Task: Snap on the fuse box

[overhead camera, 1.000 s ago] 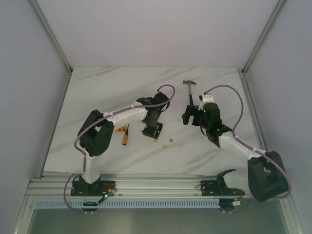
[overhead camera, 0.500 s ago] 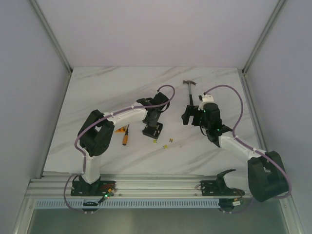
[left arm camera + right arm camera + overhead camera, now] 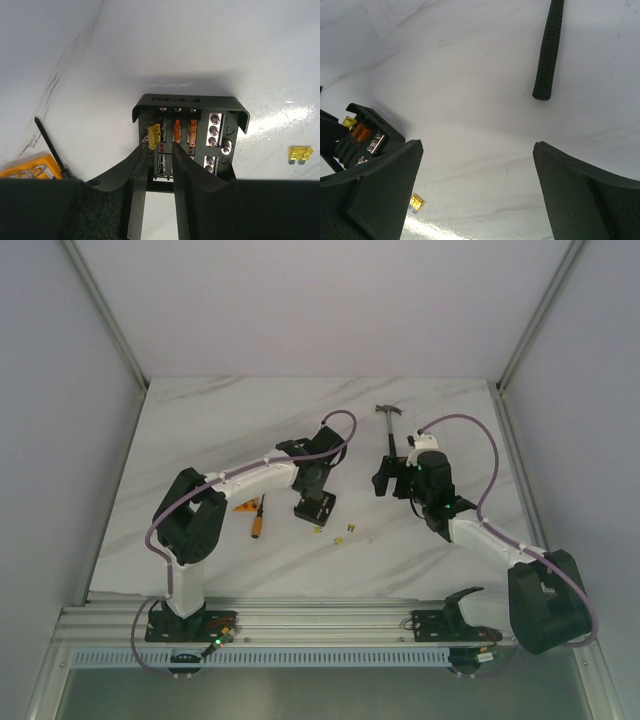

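Observation:
The fuse box (image 3: 313, 507) is a small black square box lying on the white table, left of centre. Seen from the left wrist, the fuse box (image 3: 190, 135) lies uncovered, with two orange fuses (image 3: 184, 131) and a yellow fuse (image 3: 154, 136) standing in its slots. My left gripper (image 3: 160, 150) hangs over its far edge, open a finger's width, with nothing between the fingers; the left fingertip (image 3: 144, 152) is right beside the yellow fuse. My right gripper (image 3: 477, 150) is wide open and empty, right of the fuse box (image 3: 367, 135).
A hammer (image 3: 388, 430) lies at the back, its black handle (image 3: 547, 50) ahead of the right gripper. An orange-handled screwdriver (image 3: 257, 520) and a flat orange block (image 3: 243, 507) lie left of the box. Loose yellow fuses (image 3: 345, 535) lie in front of it.
The left arm has shifted slightly, its elbow a bit further left and its forearm a little higher, the gripper staying over the fuse box. The right arm has not moved.

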Robot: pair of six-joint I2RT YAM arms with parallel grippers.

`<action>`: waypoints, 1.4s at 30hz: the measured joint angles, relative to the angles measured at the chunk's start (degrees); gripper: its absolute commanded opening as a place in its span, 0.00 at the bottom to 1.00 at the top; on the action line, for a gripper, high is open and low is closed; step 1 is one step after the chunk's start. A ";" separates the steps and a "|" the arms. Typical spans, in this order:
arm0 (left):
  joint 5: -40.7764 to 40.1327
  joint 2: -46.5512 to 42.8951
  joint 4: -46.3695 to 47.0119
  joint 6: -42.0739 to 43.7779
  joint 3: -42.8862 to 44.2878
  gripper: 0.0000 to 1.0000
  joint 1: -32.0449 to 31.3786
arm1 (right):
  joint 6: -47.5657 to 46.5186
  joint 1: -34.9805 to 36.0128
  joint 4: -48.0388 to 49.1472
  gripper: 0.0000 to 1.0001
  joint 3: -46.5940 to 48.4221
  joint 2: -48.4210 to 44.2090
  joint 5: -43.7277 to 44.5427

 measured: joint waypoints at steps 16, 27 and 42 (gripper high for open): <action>6.38 -2.10 2.95 -4.50 -2.80 0.34 5.64 | 0.72 0.00 0.33 0.97 -0.02 0.00 -3.06; 16.61 -14.36 11.52 -11.37 -20.31 0.33 13.22 | 8.87 3.93 4.90 0.87 -0.90 6.58 -17.11; 31.47 -18.43 28.35 -23.67 -35.85 0.34 16.52 | 13.79 10.16 4.15 0.81 3.65 15.02 -19.63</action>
